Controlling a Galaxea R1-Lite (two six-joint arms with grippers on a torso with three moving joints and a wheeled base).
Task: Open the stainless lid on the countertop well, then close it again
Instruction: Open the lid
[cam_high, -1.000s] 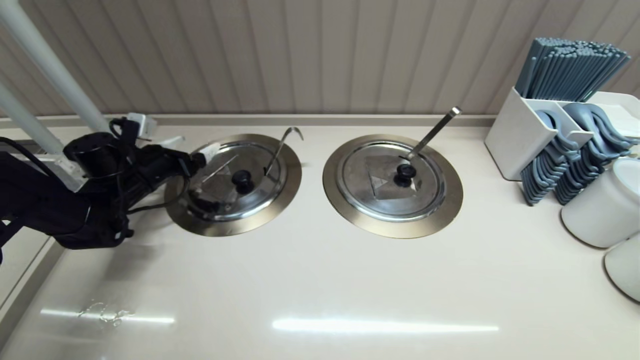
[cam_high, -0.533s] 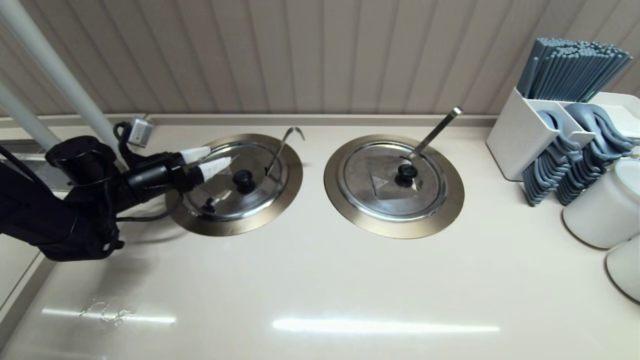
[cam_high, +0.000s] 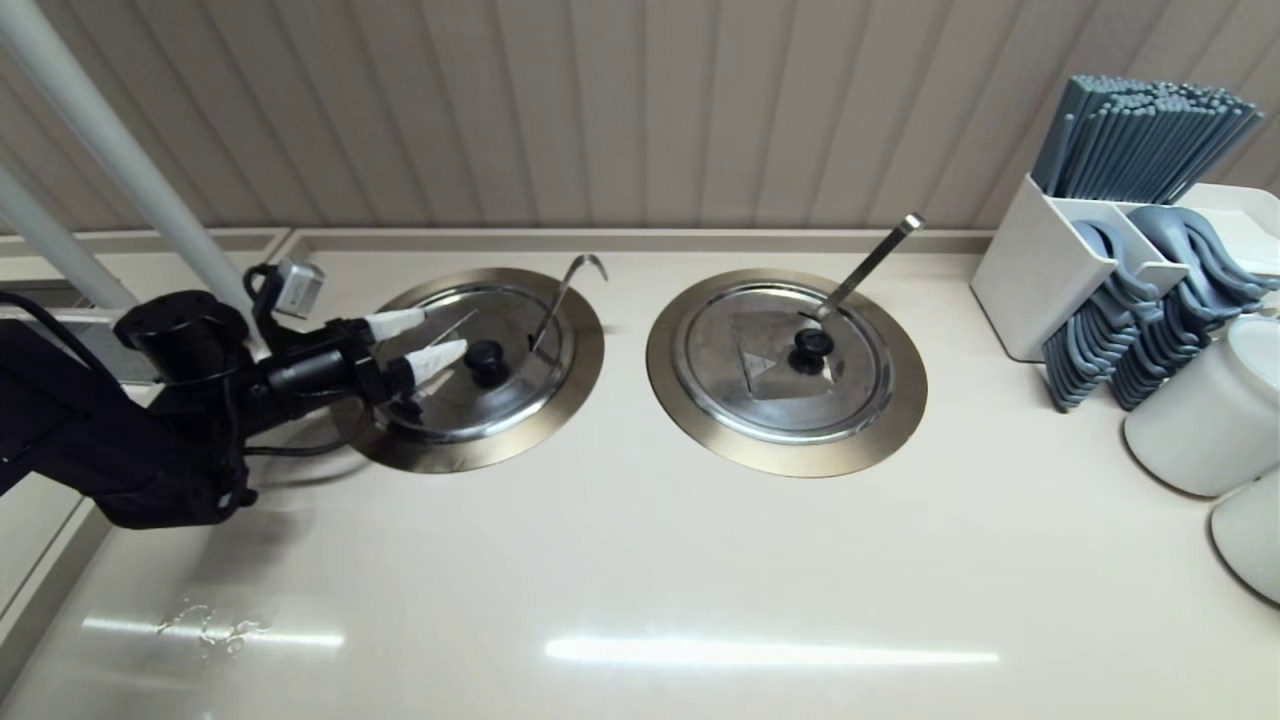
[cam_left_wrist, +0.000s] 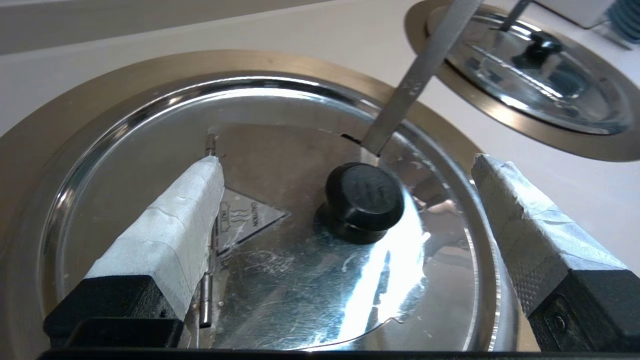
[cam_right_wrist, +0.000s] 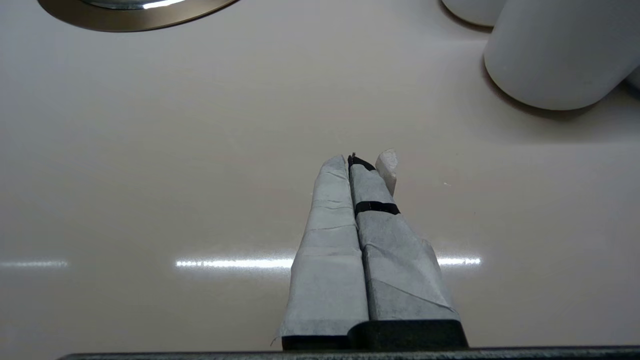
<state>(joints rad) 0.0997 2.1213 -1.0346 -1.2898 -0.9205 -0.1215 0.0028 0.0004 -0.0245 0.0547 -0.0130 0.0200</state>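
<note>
The stainless lid (cam_high: 505, 400) lies flat and closed on the countertop well (cam_high: 585, 350), the left one of two. Its black knob (cam_high: 487, 358) stands at its middle, and a thin hook-ended ladle handle (cam_high: 563, 292) rises through its edge notch. My left gripper (cam_high: 445, 331) hovers open over the lid's left side, tips pointing at the knob and stopping short of it. In the left wrist view the knob (cam_left_wrist: 364, 200) sits between the two taped fingers (cam_left_wrist: 170, 235), untouched. My right gripper (cam_right_wrist: 351, 161) is shut and empty above bare counter.
A second well (cam_high: 900, 400) with its own lid (cam_high: 760, 400) and a straight ladle handle (cam_high: 865, 262) lies to the right. A white caddy (cam_high: 1040, 270) of grey utensils and white cups (cam_high: 1200, 420) stand at far right. White poles (cam_high: 110, 140) rise at far left.
My left wrist has rolled so both taped fingers now show side by side. The gripper has shifted over the lid towards the knob, still open. The lid has not moved.
</note>
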